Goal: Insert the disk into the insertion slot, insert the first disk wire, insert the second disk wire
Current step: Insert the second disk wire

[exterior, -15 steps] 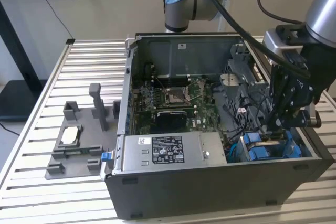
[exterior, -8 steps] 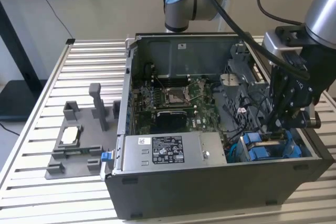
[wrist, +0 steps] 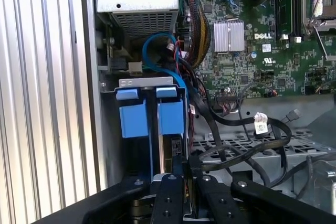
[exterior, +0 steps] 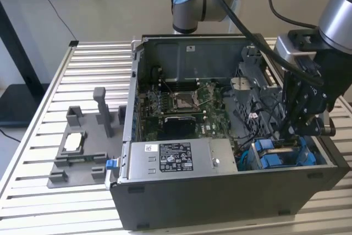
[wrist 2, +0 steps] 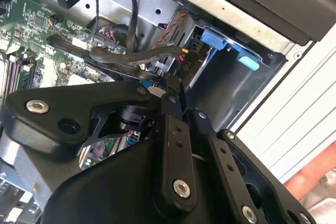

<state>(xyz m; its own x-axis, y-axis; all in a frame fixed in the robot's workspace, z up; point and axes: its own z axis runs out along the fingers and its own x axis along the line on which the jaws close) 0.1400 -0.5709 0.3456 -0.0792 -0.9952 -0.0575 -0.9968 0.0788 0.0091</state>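
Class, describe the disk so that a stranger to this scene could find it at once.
Start at the dark computer case. Go to its corner at the exterior view's right, under the gripper. The disk stands in the slot; only it has a bright blue frame.

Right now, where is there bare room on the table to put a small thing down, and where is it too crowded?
Free: the slatted table behind the grey fixture, and the strip in front of it. Crowded: inside the computer case, where the claw hangs over the disk in the insertion slot, among black cables.
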